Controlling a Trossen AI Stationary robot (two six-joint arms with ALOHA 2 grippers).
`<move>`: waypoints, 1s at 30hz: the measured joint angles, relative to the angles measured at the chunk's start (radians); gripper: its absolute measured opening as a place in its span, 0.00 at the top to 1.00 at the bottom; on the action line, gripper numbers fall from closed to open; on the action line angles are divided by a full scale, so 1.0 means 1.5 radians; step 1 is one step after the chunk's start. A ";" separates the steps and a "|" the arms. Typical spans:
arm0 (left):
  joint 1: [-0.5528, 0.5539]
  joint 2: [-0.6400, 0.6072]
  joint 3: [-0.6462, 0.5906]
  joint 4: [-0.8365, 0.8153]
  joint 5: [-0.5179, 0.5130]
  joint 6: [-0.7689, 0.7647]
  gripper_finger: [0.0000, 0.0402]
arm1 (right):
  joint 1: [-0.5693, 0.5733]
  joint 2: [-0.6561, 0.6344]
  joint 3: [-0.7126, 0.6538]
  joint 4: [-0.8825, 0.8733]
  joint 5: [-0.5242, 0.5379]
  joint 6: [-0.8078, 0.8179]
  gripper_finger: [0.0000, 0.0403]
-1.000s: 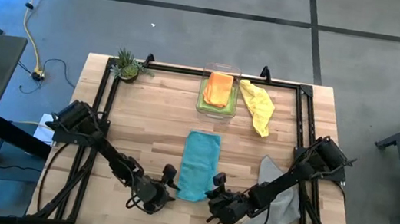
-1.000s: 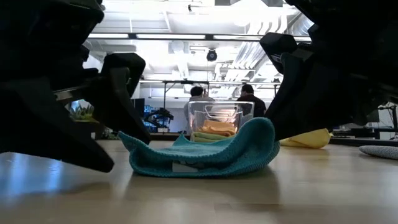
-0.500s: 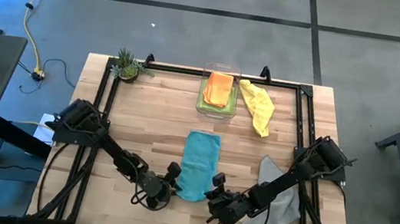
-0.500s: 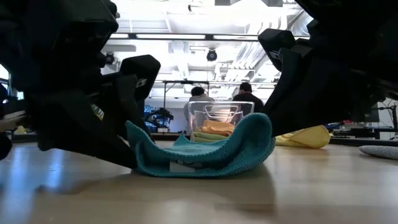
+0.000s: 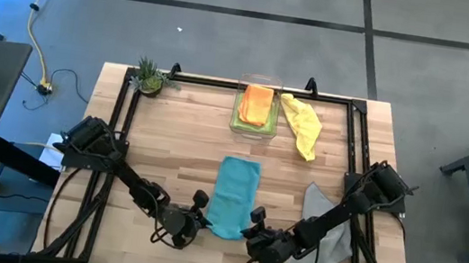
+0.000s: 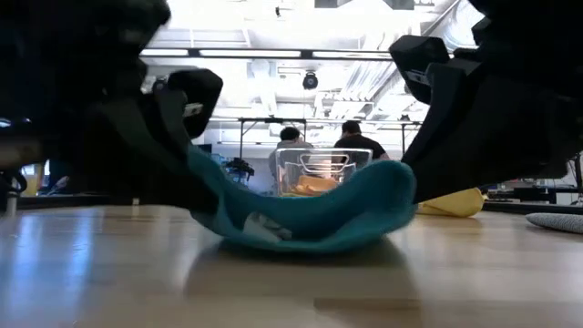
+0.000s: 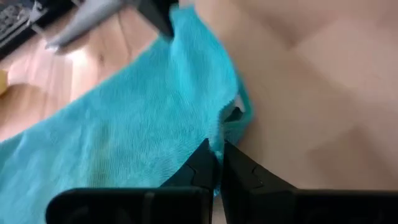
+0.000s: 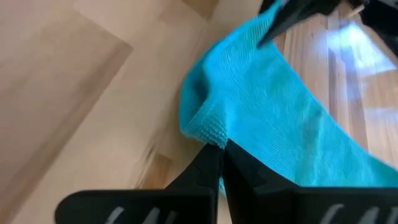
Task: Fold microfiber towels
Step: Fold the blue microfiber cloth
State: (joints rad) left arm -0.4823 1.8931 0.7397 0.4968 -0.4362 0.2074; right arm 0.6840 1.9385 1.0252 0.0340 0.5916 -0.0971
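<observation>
Teal towel [image 5: 232, 197] is lying mid-table, its long axis running from the near edge toward the clear bin [image 5: 255, 107] at the far side. Since a second ago your left gripper [image 5: 196, 220] has been closing from wide open; now it is pinching the towel's near left corner, which is lifting off the wood. Your right gripper [image 5: 255, 231] is staying clamped on the near right corner, also raised. Yellow towel [image 5: 301, 125] and grey towel [image 5: 327, 235] are lying to the right.

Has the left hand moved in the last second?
Yes. In the high view the left hand has closed in on the teal blue microfiber towel, now pinching its near corner.
</observation>
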 joint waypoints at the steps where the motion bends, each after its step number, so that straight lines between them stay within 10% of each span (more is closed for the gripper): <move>1: -0.004 0.000 0.001 0.002 0.000 -0.017 0.99 | 0.003 0.000 0.000 -0.001 0.002 0.008 1.00; 14: -0.042 -0.031 0.000 -0.005 -0.051 -0.238 1.00 | 0.017 -0.001 0.000 -0.016 0.013 0.104 0.98; 30: -0.031 -0.032 0.000 -0.010 -0.046 -0.392 1.00 | 0.025 -0.001 0.000 -0.018 -0.007 0.137 0.40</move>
State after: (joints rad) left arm -0.5293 1.8446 0.7399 0.4820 -0.5056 -0.3812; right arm 0.7208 1.9377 1.0256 0.0075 0.5816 0.1077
